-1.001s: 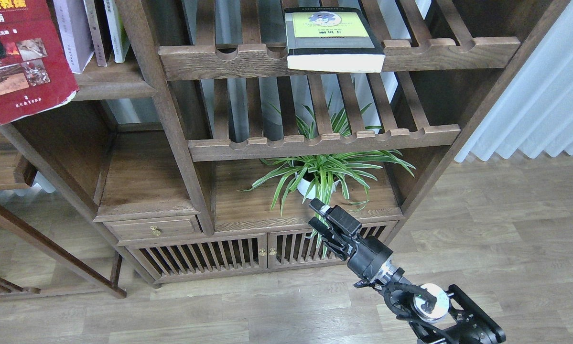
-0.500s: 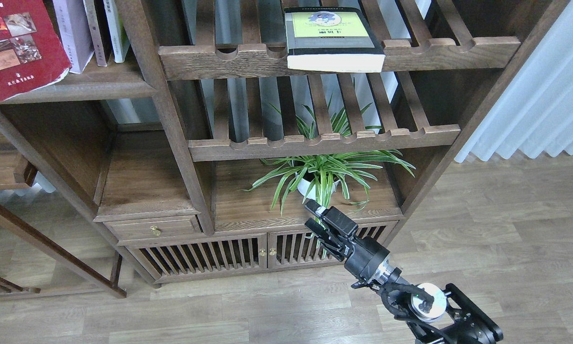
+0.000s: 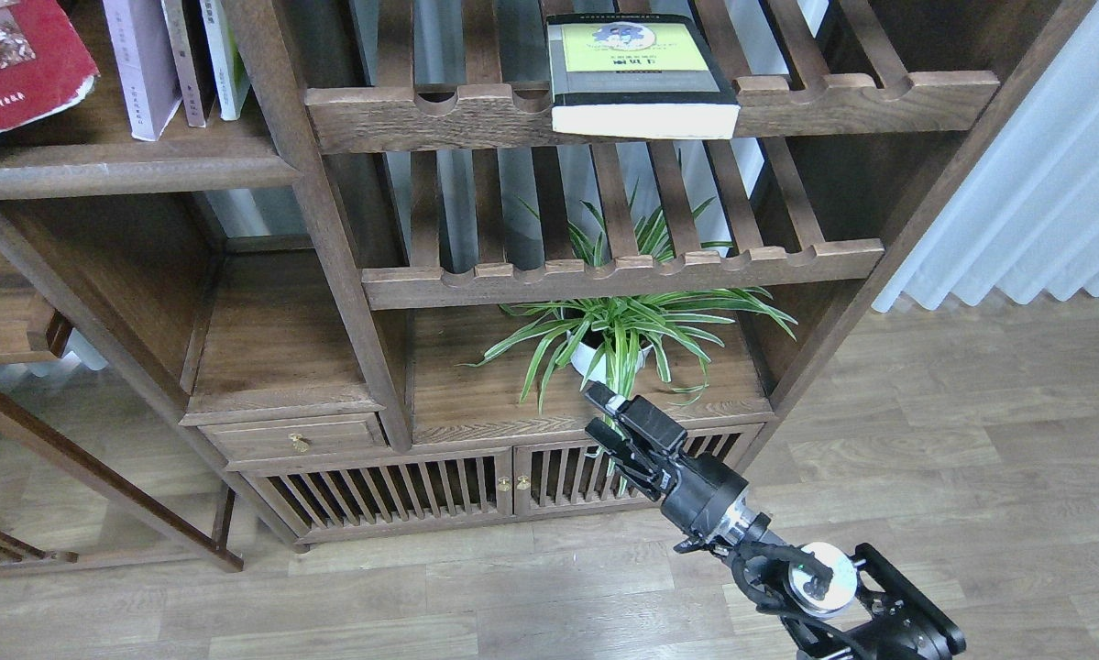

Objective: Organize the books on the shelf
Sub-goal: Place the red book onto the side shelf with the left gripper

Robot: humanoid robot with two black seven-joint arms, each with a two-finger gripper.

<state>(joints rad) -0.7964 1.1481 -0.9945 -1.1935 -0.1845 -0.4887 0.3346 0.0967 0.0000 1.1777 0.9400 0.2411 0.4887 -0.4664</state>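
The red book (image 3: 17,55) shows at the top left corner, tilted, over the left part of the dark-brown shelf (image 3: 127,170); what holds it is out of view. The pale lavender book (image 3: 141,64) stands upright on that shelf. The thick yellow-green book (image 3: 636,73) lies flat on the upper slatted rack, its white page edge jutting over the front rail. My right gripper (image 3: 601,417) is low at centre-right, in front of the cabinet doors, open and empty. My left gripper is out of view.
Two more thin books (image 3: 210,60) stand right of the lavender one. A potted spider plant (image 3: 618,335) sits on the lower board just behind my right gripper. A second slatted rack (image 3: 622,270) is below the first. White curtain (image 3: 1044,183) at right.
The red book has moved up and to the left, uncovering the shelf's front edge. My right gripper shifted slightly left and has held still since.
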